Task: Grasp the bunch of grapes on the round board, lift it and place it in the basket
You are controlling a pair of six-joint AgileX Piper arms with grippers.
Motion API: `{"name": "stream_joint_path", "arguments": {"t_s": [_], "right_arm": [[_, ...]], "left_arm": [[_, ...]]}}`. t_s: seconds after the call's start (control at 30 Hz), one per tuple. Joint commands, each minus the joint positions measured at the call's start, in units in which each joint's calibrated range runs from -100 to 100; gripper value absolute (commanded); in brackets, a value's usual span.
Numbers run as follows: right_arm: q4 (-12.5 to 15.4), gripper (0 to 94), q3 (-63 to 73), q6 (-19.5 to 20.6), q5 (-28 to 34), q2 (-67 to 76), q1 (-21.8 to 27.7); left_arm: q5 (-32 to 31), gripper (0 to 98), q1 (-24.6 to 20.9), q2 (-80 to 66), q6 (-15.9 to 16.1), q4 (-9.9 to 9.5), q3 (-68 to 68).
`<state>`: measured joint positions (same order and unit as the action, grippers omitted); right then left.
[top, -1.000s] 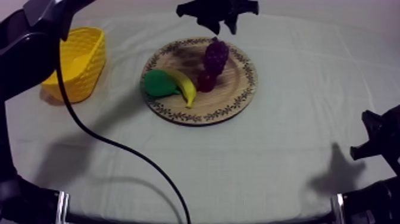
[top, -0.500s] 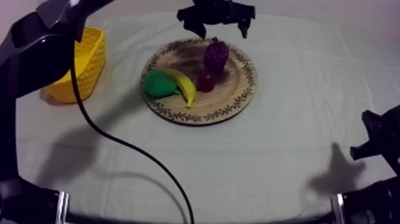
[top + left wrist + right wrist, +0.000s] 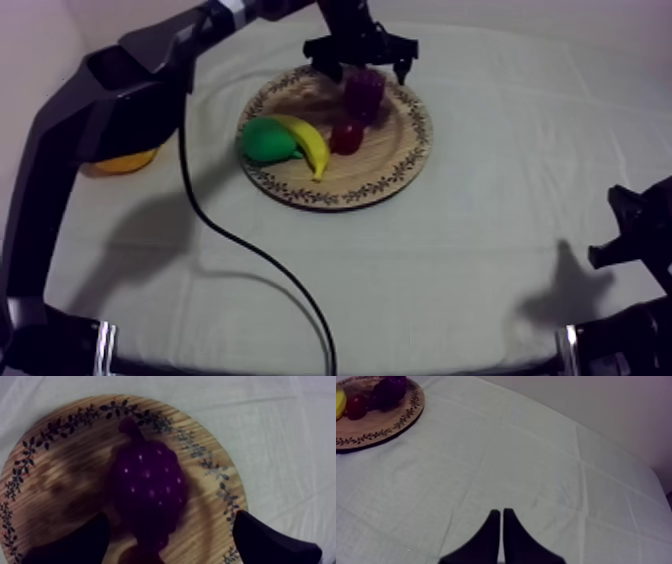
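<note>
The left gripper [image 3: 366, 68] has come down over the far side of the wooden board [image 3: 390, 152] in the last second. A second ago it hung beyond the board's far rim with its fingers partly apart; half a second ago they had spread; now they are released and wide apart, one on each side of the bunch of grapes [image 3: 363, 95]. In the left wrist view the two black fingers [image 3: 272, 543] stand clear of the fruit, with bare wood between each of them and the grapes, so nothing is grasped yet. The grapes lie where they were, on the board with the stem end toward the far rim and the other end touching the small red fruit [image 3: 347, 137]. The banana [image 3: 313, 146] and the green pear [image 3: 265, 140] next to them have not moved either. The left arm [image 3: 120, 95] has swung across, and in the top view it now covers most of the yellow basket [image 3: 125, 160], which stands well apart from the board at the table's left. The right gripper [image 3: 500, 526] has stayed low at its own side, its fingers clenched together on nothing. I judge the approach nearly finished. What is left is a little more descent, closing on the grapes, then the carry to the basket. The red fruit sits close enough that a low grip could nudge it.
</note>
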<state>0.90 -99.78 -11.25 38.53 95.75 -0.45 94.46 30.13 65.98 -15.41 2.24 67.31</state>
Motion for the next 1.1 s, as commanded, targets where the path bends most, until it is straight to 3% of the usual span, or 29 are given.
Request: {"name": "stream_joint_path", "arguments": {"t_s": [0.0,0.43,0.53,0.77,1.07], "right_arm": [[0.01,0.3,0.00,-0.01,0.02,0.00,-0.01],[0.01,0.3,0.00,-0.01,0.02,0.00,-0.01],[0.01,0.3,0.00,-0.01,0.02,0.00,-0.01],[0.01,0.3,0.00,-0.01,0.02,0.00,-0.01],[0.01,0.3,0.00,-0.01,0.02,0.00,-0.01]], "left_arm": [[0.17,91.8,-0.22,2.67,-0.12,-0.20,2.17],[2.10,85.3,-0.39,10.23,-0.19,-2.08,9.53],[2.13,77.4,-0.20,11.12,-0.41,-2.34,9.72],[2.43,47.9,-0.07,11.68,-0.83,-2.69,9.91],[2.21,44.1,0.25,4.38,0.00,-2.77,5.97]]}}
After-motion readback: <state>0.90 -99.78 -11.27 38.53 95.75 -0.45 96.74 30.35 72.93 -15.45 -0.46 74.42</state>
